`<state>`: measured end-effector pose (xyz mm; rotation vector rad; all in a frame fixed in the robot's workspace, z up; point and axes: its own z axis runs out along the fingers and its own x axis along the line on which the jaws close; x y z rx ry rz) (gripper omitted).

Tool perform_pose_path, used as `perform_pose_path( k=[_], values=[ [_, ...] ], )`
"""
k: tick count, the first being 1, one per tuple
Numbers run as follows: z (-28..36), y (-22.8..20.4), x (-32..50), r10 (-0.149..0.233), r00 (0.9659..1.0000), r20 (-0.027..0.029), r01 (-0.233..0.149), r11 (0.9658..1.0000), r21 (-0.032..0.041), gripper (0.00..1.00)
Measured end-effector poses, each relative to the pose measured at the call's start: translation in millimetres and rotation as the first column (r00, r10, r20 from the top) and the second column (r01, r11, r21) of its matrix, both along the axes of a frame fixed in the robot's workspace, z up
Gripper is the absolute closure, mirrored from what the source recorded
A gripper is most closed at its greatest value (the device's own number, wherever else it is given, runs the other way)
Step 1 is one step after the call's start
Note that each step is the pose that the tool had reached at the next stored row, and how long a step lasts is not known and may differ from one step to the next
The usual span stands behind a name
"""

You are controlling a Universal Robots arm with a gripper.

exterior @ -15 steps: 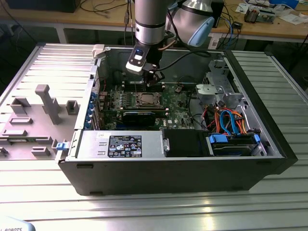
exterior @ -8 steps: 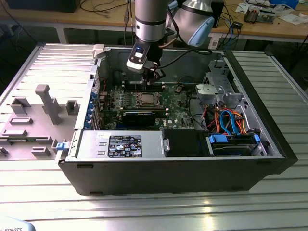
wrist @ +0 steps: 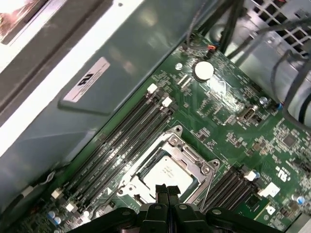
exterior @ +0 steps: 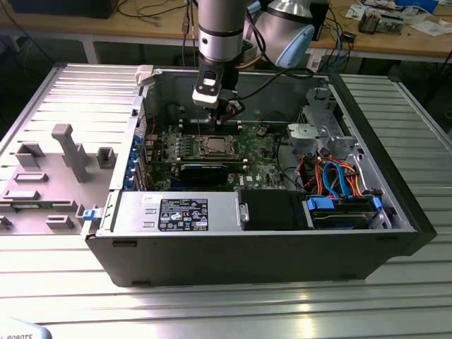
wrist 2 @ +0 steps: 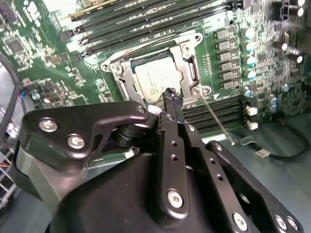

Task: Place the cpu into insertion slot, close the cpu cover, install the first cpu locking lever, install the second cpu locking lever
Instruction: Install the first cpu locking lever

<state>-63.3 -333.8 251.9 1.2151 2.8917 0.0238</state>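
The cpu (wrist 2: 154, 80) lies flat in its socket on the green motherboard (exterior: 261, 152), silver top up, also seen in the first wrist view (wrist: 167, 172). The cpu cover (wrist 2: 188, 56), a silvery frame, lies down around the chip, also visible in the first wrist view (wrist: 187, 148). One thin locking lever (wrist 2: 216, 120) sticks out free from a socket corner at a slant. My gripper (wrist 2: 171, 95) hovers just above the socket's near edge, its black fingers pressed together with nothing between them. The exterior view shows the gripper (exterior: 215, 113) a little behind the socket (exterior: 214, 146).
The motherboard sits inside an open computer case (exterior: 395, 233). Rows of memory slots (wrist: 121, 141) flank the socket. A black card (exterior: 205, 171) lies in front of it, with the power supply (exterior: 176, 212) and drive cables (exterior: 339, 176) nearby. A grey fixture tray (exterior: 49, 176) lies at the exterior view's left.
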Motion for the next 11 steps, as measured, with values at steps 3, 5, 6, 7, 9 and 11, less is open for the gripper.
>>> perform_pose_path(
  k=[3,5,6,7,9,11],
  values=[
    [0.0,-0.1,-0.2,0.056,0.9984,0.0001,-0.056,0.9984,0.0,0.88],
    [0.0,-0.1,-0.3,0.082,0.9967,0.0001,-0.082,0.9967,-0.0001,0.88],
    [0.0,-0.1,-0.4,0.091,0.9959,0.0001,-0.091,0.9959,0.0,0.88],
    [0.0,-0.1,-0.4,0.104,0.9946,0.0001,-0.104,0.9946,0.0,0.88],
    [0.0,-0.1,-0.3,0.125,0.9922,0.0001,-0.125,0.9922,0.0,0.88],
    [0.0,-0.1,-0.3,0.142,0.9899,0.0001,-0.142,0.9899,0.0,0.88]
  ],
)
